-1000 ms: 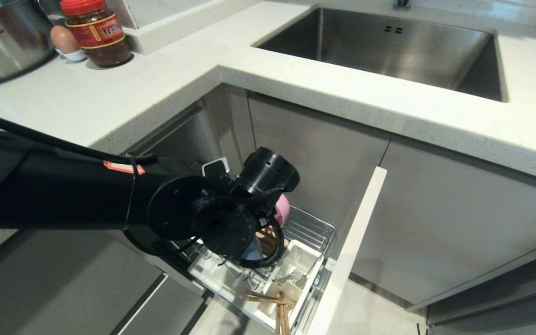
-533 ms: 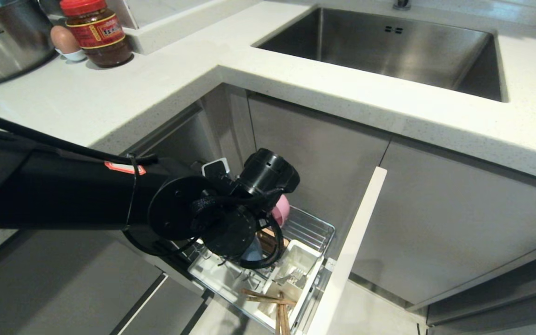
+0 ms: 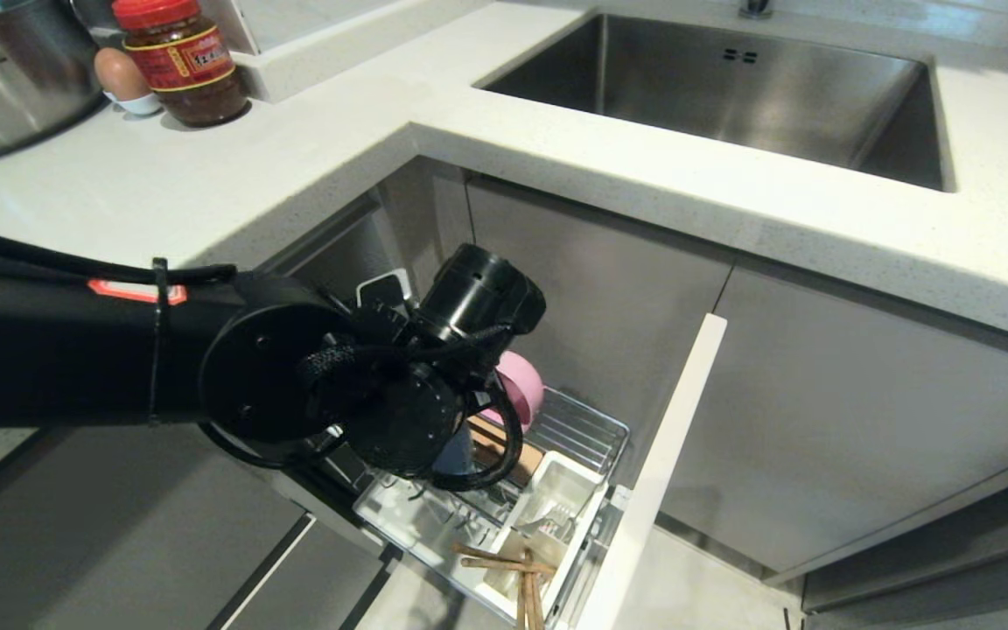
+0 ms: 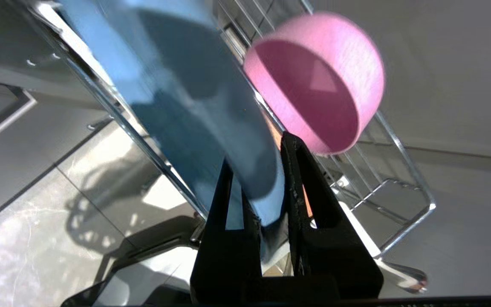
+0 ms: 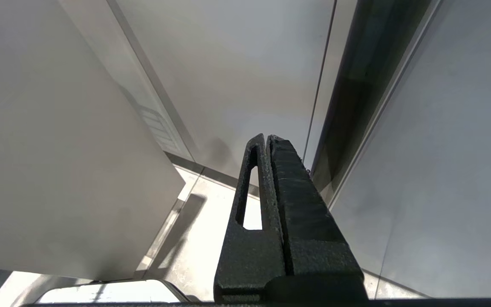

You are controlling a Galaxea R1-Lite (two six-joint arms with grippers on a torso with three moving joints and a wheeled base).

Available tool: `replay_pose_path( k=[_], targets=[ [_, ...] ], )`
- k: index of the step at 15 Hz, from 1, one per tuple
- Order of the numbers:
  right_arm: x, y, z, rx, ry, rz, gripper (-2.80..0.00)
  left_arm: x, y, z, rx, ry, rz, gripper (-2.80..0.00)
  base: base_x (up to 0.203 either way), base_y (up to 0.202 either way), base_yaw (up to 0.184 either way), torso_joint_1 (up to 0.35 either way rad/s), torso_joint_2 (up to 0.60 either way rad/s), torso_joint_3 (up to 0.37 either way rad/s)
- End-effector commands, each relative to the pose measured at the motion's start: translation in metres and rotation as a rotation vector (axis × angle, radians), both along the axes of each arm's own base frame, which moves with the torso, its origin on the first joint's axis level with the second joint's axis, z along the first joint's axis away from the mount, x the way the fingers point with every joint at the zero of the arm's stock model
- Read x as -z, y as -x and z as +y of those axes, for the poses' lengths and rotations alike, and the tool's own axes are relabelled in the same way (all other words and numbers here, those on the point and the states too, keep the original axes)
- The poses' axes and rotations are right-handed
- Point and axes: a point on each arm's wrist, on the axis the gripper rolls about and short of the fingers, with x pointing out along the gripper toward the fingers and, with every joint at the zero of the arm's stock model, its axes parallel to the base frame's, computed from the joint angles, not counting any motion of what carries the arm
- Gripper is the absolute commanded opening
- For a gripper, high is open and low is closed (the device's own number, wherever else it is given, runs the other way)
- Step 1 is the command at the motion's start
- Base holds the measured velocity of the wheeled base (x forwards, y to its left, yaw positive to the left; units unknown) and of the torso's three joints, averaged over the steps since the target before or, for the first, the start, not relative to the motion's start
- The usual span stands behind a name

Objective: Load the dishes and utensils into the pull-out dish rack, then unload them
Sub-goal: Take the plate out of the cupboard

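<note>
1. Since one second ago: left arm raised and drawn toward camera in head view; pink bowl (image 3: 521, 385) more exposed.
2. Left gripper (image 4: 267, 170) clamped on rim of light-blue plate (image 4: 194, 102), plate standing on edge between the fingers.
3. Bowl just beyond, in pull-out dish rack (image 3: 587, 429).
4. Chopsticks (image 3: 513, 569) and, apparently, fork (image 3: 548, 523) at the rack's front.
5. Loading judged complete; unloading begun with plate, rest outstanding.
6. Right gripper (image 5: 267, 138) closed, empty, parked.

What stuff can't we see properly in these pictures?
- Head view: the left arm hides most of the blue plate and the left gripper.
- Head view: the chopsticks run off the bottom edge.
- Left wrist view: the plate is blurred; its rim sits between the fingers.
</note>
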Motion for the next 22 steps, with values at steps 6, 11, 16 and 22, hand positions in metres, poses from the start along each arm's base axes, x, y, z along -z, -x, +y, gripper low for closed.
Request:
replay_pose_path(
  k=[6, 11, 16, 22],
  targets=[
    [0.000, 0.000, 0.000, 0.000, -0.001, -0.005, -2.80, -0.071, 0.048, 0.026, 0.069, 0.154, -0.154, -2.80, 0.000, 0.000, 0.000, 0.000, 0.00, 0.000],
    [0.000, 0.000, 0.000, 0.000, -0.001, -0.005, -2.80, -0.119, 0.101, 0.048, 0.199, 0.275, -0.238, -2.80, 0.000, 0.000, 0.000, 0.000, 0.00, 0.000],
    [0.000, 0.000, 0.000, 0.000, -0.001, -0.005, -2.80, -0.165, 0.135, 0.096, 0.268, 0.341, -0.360, -2.80, 0.000, 0.000, 0.000, 0.000, 0.00, 0.000],
    [0.000, 0.000, 0.000, 0.000, -0.001, -0.005, -2.80, -0.205, 0.171, 0.158, 0.316, 0.382, -0.530, -2.80, 0.000, 0.000, 0.000, 0.000, 0.00, 0.000]
  ],
)
